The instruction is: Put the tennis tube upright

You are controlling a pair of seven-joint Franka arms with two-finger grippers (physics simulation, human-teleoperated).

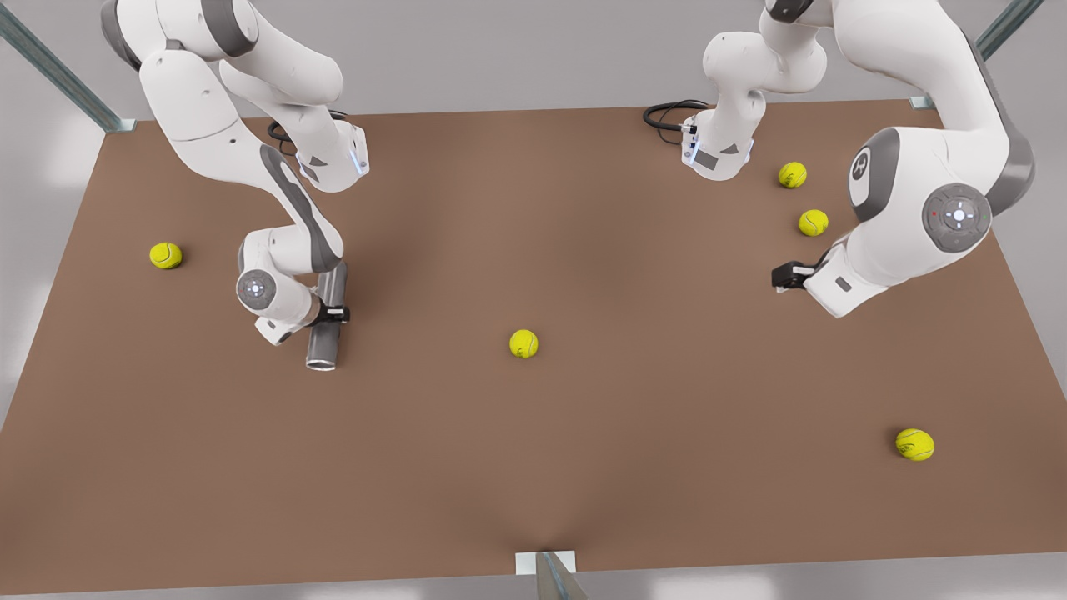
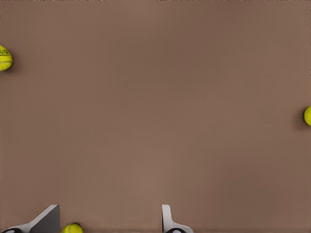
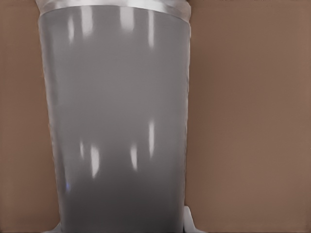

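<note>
The tennis tube [image 1: 327,321] is a plain grey cylinder lying on the brown table [image 1: 533,467] toward the front view's left, hollow end toward the table's near edge. My right gripper [image 1: 333,314] is shut across its middle. In the right wrist view the tube [image 3: 116,121] sits between the fingertips [image 3: 189,219]. My left gripper [image 1: 788,276] hovers over the table at the front view's right, far from the tube. It is open [image 2: 109,221], with a tennis ball partly showing between its fingers [image 2: 167,221].
Several yellow-green tennis balls lie scattered: one [image 1: 166,255] left of the tube, one [image 1: 523,343] mid-table, two [image 1: 792,174] [image 1: 813,222] near the left gripper, one [image 1: 914,444] front right. A ball [image 2: 73,228] lies beside the left gripper's finger. Arm bases stand at the back.
</note>
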